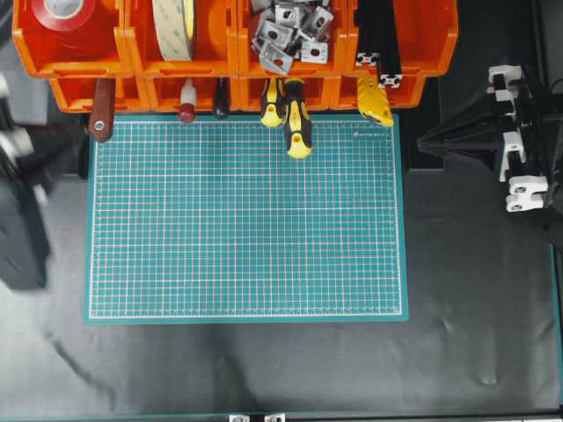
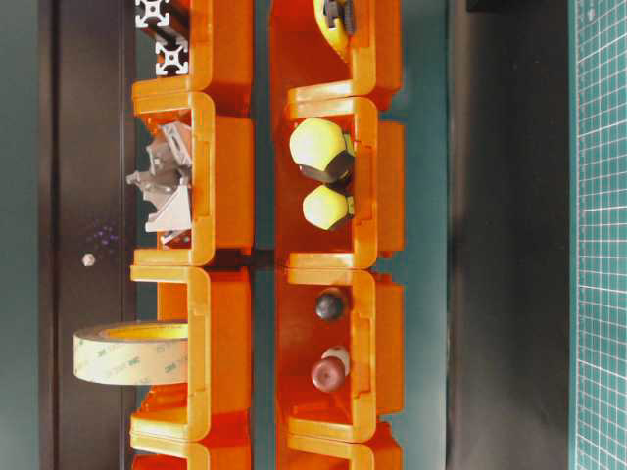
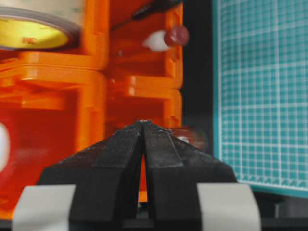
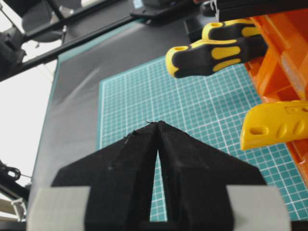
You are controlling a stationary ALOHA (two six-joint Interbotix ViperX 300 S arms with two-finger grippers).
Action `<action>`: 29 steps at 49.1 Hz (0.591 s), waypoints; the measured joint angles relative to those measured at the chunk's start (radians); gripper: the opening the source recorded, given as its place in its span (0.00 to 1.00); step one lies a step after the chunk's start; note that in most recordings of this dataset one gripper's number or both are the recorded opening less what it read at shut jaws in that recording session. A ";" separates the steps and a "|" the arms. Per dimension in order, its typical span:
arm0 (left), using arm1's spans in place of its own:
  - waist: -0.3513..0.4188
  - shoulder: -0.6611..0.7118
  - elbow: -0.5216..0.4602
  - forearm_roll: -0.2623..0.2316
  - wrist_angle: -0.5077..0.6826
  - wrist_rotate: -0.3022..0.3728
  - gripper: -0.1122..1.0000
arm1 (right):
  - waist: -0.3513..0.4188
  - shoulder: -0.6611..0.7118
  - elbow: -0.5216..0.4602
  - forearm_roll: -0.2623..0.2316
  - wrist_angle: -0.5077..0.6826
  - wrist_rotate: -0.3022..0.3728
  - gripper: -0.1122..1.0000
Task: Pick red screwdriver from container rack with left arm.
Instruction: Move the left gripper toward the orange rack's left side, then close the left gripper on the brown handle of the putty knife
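Overhead exterior view: the red screwdriver [image 1: 101, 109] hangs out of the second lower bin from the left of the container rack [image 1: 233, 44], its white-and-red handle reaching toward the top edge of the green cutting mat [image 1: 246, 215]. The left arm [image 1: 19, 211] sits blurred at the left edge, well apart from the tool, and its gripper [image 3: 143, 124] faces the orange bins with jaws pressed together, holding nothing. The right gripper [image 4: 156, 124], parked at the right, likewise appears closed and empty, beside the cutting mat.
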 measured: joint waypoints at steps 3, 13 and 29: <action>-0.003 0.043 0.029 0.009 0.003 -0.021 0.10 | 0.000 0.000 0.000 0.000 0.000 0.003 0.10; -0.005 0.109 0.094 0.014 -0.008 -0.110 0.10 | 0.000 0.000 0.000 0.000 0.018 0.006 0.11; -0.008 0.081 0.124 0.014 -0.008 -0.120 0.10 | 0.002 0.000 0.000 0.000 0.021 0.006 0.11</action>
